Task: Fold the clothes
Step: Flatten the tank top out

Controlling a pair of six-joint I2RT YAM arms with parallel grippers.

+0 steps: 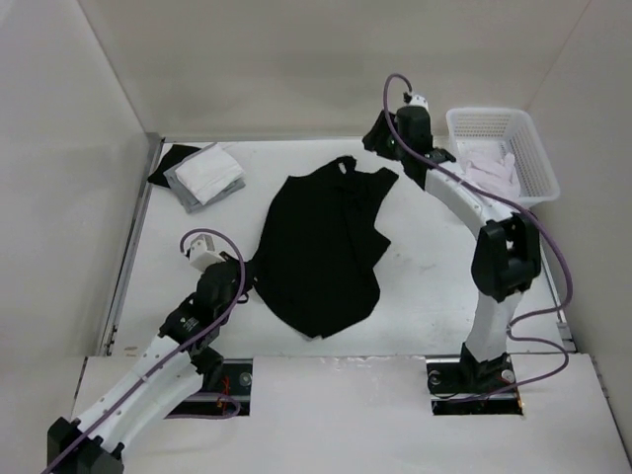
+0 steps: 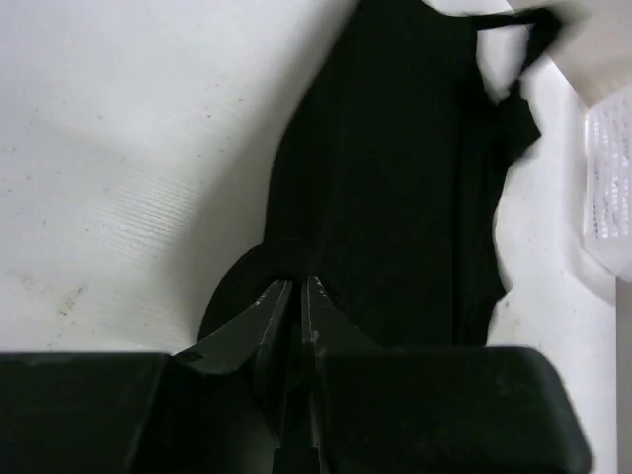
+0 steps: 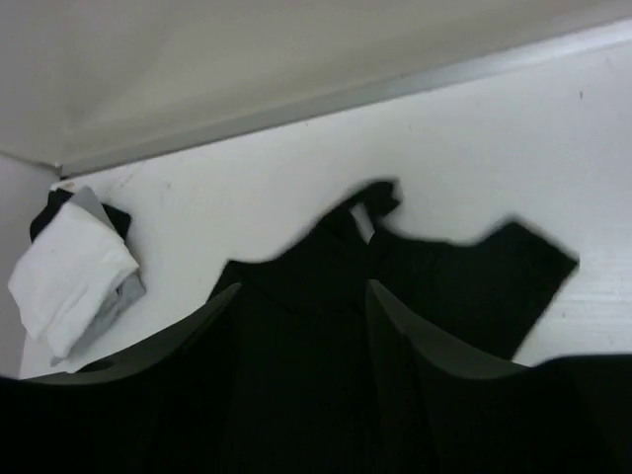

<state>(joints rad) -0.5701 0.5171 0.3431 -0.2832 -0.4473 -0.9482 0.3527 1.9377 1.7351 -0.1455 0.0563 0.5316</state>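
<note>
My left arm point(image 1: 148, 380) lies low. It stretches from its base at the near left corner, slanting inward over the worktop point(image 1: 434, 276). Its wrist is turned so the left jaws point at the near left edge of the tank top point(image 1: 321, 247). In my left wrist view those jaws stand almost together, with only a thin slit between them. Their tips sit over a small rounded bulge of the black hem. Whether any cloth is caught in the slit I cannot tell.

My right arm point(image 1: 494, 296) rises upright from its base, bends at the elbow and reaches back and leftward toward the far edge. It passes just beside the white basket point(image 1: 541, 168) that holds the white garments point(image 1: 489, 170). The right jaws hang above the tank top's far right shoulder, spread wide with nothing between them.

The tank top lies in the middle of the worktop, straps toward the far side, hem toward me. A lengthwise fold line runs down its right part. The cloth pile point(image 1: 202, 176) sits well apart, at the far left.
</note>
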